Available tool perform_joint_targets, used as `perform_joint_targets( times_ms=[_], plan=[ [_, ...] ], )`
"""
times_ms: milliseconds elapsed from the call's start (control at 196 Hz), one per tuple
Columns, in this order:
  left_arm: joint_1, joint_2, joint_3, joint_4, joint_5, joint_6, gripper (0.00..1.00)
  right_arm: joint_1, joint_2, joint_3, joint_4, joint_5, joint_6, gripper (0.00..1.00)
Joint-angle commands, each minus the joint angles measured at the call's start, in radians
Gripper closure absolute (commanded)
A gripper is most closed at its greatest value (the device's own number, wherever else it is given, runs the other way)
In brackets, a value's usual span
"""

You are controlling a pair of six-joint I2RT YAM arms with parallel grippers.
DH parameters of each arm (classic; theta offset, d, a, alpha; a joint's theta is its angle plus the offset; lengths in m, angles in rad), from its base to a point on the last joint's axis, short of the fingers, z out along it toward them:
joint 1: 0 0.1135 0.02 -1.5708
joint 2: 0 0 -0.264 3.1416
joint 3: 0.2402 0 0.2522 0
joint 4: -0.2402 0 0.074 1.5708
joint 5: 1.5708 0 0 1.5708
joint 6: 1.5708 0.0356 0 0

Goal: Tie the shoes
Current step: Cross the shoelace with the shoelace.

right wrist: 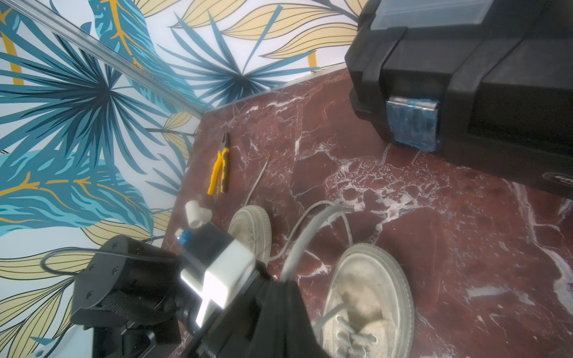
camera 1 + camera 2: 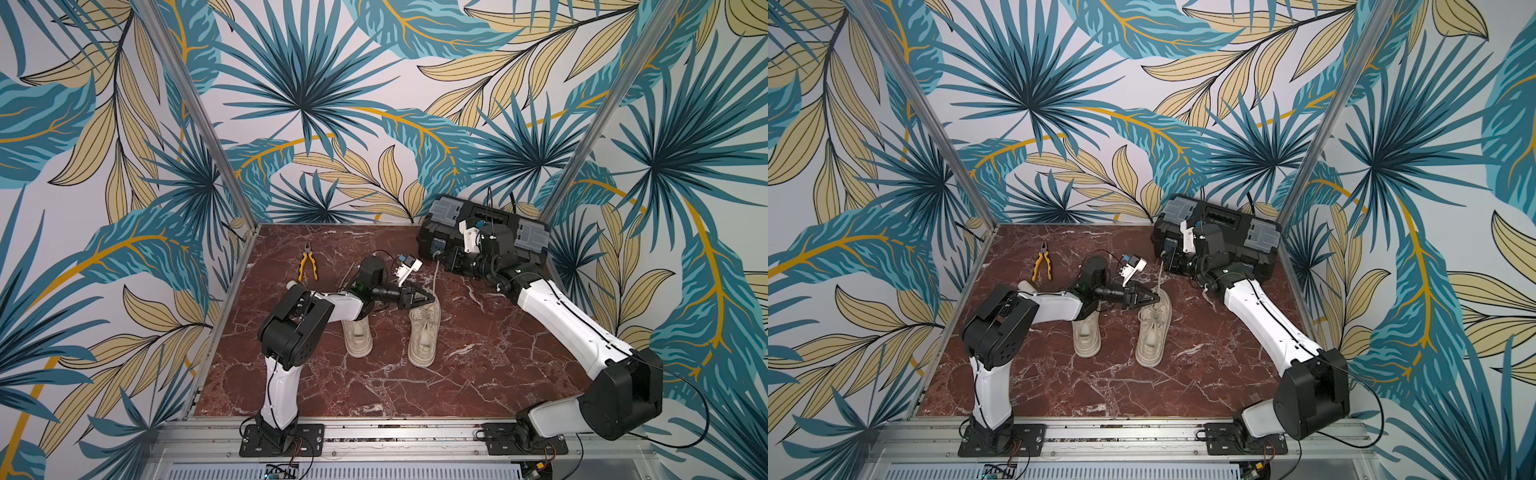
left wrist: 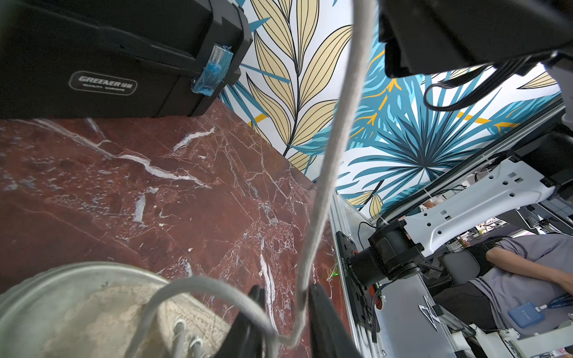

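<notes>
- Between the fingers of the left gripper (image 3: 286, 291), above the toe of the right shoe (image 2: 423, 336), a bend of beige lace (image 3: 328, 161) hangs loose. Jaws are parted wider than the lace and pinch nothing. Closing from here may catch one strand only, or miss the bend altogether.
- Right gripper (image 1: 283, 283), near the far edge of the marble tabletop (image 2: 478, 374), is clamped shut on the same lace, drawn nearly straight up from the shoe. A harder pull could drag the shoe or slip the lace out of the pads.
- Slack lace curls on the tabletop between the two toes and may snag a finger.
- Both shoes stand side by side mid-tabletop, toes toward the far edge, neither one tied. Left shoe (image 2: 357, 336) sits partly under the left arm, so a low sweep could knock it.
- Black toolbox (image 2: 482, 232) fills the far right corner, just behind the right gripper. There is little room to draw back, so a bump is likely.
- Yellow-handled pliers (image 2: 307, 262) lie near the far left corner, well apart. Low concern.
</notes>
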State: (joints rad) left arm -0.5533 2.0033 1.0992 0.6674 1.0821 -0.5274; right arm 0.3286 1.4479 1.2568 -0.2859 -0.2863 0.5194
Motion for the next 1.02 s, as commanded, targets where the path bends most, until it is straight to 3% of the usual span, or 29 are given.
perform_joint_targets(
  times_ms=[0,515,836,1014],
  plan=[
    [-0.006,0.008,0.034,-0.004,0.015,0.018,0.70,0.000,0.022,0.026,0.017,-0.008,-0.001,1.00],
    [-0.011,0.016,0.066,-0.043,0.005,0.029,0.71,0.016,0.046,0.048,0.058,-0.050,0.051,1.00],
    [-0.013,-0.004,0.069,-0.056,-0.005,0.036,0.91,-0.008,0.005,0.030,0.015,-0.022,-0.021,1.00],
    [-0.013,-0.035,0.049,-0.039,-0.001,0.035,0.96,-0.046,0.027,0.013,0.002,-0.072,-0.075,1.00]
  ],
)
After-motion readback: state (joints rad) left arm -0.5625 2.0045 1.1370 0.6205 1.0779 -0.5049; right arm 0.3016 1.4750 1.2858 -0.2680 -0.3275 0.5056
